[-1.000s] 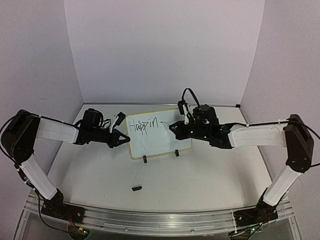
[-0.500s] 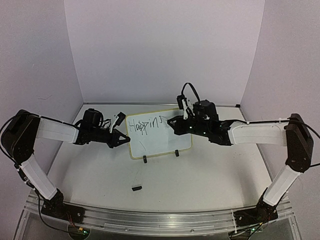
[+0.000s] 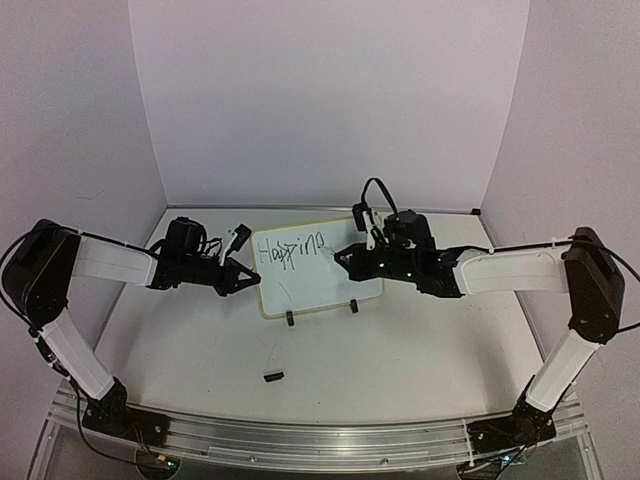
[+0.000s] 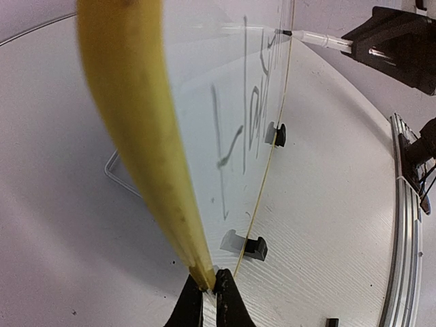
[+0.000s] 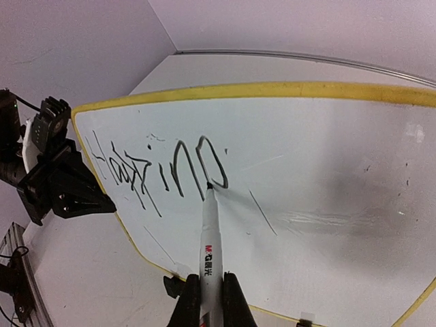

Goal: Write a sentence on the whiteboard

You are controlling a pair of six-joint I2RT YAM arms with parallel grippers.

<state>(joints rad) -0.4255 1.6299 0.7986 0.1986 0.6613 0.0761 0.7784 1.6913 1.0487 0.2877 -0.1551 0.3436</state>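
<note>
At mid-table, one small yellow-rimmed white whiteboard (image 3: 312,288) upright on two black clip feet (image 3: 290,319), one unfinished line of black handwritten sentence (image 5: 163,167), left gripper (image 4: 210,291) pinched onto its edge, right gripper (image 5: 208,289) clamped around one white marker (image 5: 210,248), tip touching board.

- The small rectangular white whiteboard with a pale yellow rim (image 3: 322,287) is standing on edge on two black clip feet (image 3: 290,319), mid-worktop (image 3: 400,350).
- The thin black handwritten sentence (image 3: 291,249) is running along its upper left, reading "Happin" plus a loop.
</note>
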